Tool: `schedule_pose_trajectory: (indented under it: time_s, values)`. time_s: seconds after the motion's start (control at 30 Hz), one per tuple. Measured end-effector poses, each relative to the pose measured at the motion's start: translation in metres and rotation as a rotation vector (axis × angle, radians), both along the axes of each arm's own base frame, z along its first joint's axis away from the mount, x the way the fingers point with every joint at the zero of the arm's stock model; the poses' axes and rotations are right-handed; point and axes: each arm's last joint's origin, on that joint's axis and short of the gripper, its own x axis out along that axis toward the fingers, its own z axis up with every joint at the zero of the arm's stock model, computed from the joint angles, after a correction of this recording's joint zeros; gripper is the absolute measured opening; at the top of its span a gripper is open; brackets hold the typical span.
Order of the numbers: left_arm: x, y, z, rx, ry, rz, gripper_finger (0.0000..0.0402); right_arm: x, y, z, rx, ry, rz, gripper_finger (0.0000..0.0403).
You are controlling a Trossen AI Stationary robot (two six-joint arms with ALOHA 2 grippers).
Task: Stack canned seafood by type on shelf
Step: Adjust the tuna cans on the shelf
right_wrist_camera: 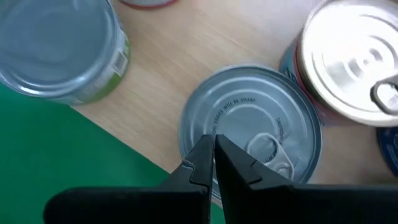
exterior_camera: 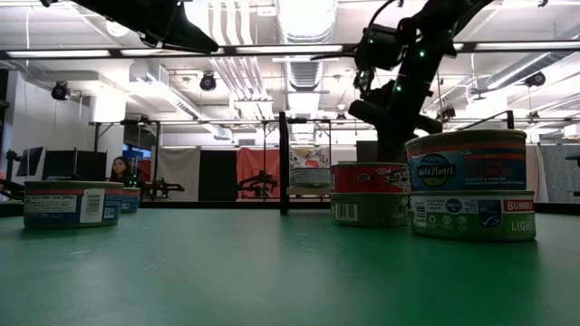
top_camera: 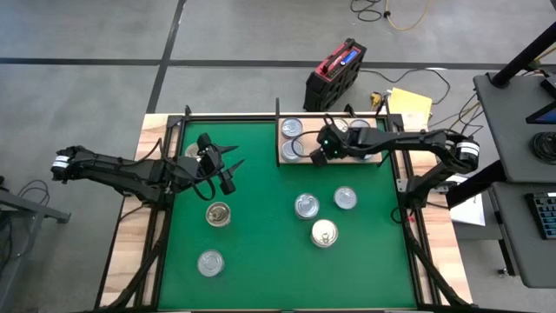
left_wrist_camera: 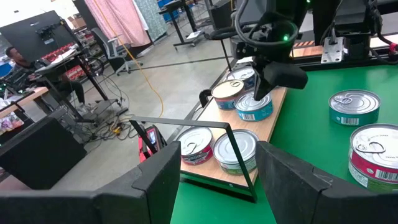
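The cans are short round tins, mostly silver lids with pull tabs, one gold lid (top_camera: 324, 232) near the mat's (top_camera: 261, 252) middle. Left gripper (top_camera: 228, 160) hangs over the mat's left side, fingers spread, holding nothing. Several other loose tins sit on the mat. The shelf (top_camera: 393, 156) at the far edge holds several cans, with the right gripper (right_wrist_camera: 214, 163) pinched closed, empty, over a silver one (right_wrist_camera: 249, 134).
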Motion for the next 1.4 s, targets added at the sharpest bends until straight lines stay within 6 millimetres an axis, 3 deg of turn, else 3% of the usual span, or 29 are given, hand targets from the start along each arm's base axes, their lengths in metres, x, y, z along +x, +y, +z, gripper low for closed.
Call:
schedule_pose_trajectory:
  time_s: [0.57,1.4]
  values:
    - [0.0,0.0,0.0,0.0,0.0,0.0,0.0192,-0.011,0.004,-0.01,0.051,0.083,-0.058,0.0009]
    - [0.0,0.0,0.0,0.0,0.0,0.0,0.0192,-0.02,0.007,-0.009,0.083,0.144,-0.074,0.0009]
